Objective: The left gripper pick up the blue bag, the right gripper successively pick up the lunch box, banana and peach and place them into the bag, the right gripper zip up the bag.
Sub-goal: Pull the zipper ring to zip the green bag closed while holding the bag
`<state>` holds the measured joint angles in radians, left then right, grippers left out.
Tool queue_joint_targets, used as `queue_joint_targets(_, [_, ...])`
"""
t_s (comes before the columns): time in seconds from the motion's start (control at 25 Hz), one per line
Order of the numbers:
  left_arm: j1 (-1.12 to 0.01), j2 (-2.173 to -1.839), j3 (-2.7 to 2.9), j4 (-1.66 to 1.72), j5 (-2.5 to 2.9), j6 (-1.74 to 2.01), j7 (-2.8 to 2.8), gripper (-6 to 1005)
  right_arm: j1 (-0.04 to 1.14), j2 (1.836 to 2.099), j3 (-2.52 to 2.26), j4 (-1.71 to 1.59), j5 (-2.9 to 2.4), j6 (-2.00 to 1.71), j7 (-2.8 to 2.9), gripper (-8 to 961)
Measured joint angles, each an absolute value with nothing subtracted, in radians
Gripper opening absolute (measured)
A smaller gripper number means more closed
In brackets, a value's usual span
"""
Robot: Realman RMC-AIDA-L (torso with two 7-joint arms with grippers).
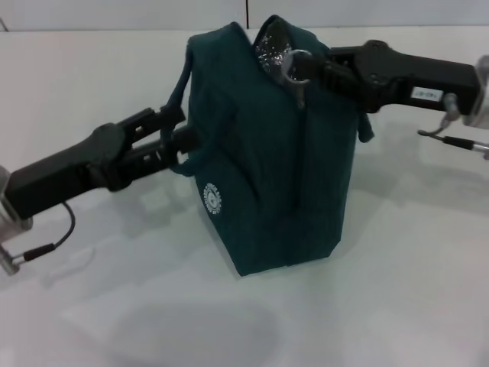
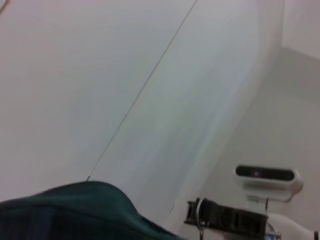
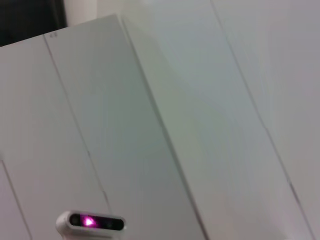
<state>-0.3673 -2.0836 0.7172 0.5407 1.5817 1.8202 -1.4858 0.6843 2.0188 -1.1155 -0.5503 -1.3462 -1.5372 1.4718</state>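
From the head view I see my left hand (image 1: 172, 134) open at the bag (image 1: 267, 153) handle and my right hand (image 1: 299, 70) holding the ring pull, mid-zip; left wrist shows that ring ahead; pull on.

Bag (image 1: 267, 168) stands mid-table (image 1: 412, 306) — left pincer (image 1: 177, 138) beside it, right pincer (image 1: 306, 67) atop.

Both arms black, boxy forearms w/ silver round wrists at the frame edges. Left gripper (image 1: 177, 130): black skeletal 2-finger claw; thin black cable (image 1: 53, 241) looped under its wrist. Right gripper (image 1: 306, 67): same black claw; small white label (image 1: 426, 94) on forearm, thin cable below.
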Motion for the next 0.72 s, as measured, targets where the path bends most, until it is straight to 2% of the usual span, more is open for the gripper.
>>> queue_joint_targets(0.28, [-0.354, -2.078, 0.714, 0.503, 1.588, 1.814, -1.446, 884, 0.748, 2.024, -1.173, -0.521, -1.345, -1.522, 1.465, 64])
queue_joint_targets(0.72, [-0.329, -2.070, 0.713, 0.509, 1.587, 1.807, -1.437, 884, 0.768, 2.028, -1.181, -0.519, -1.284, -1.484, 1.390, 66])
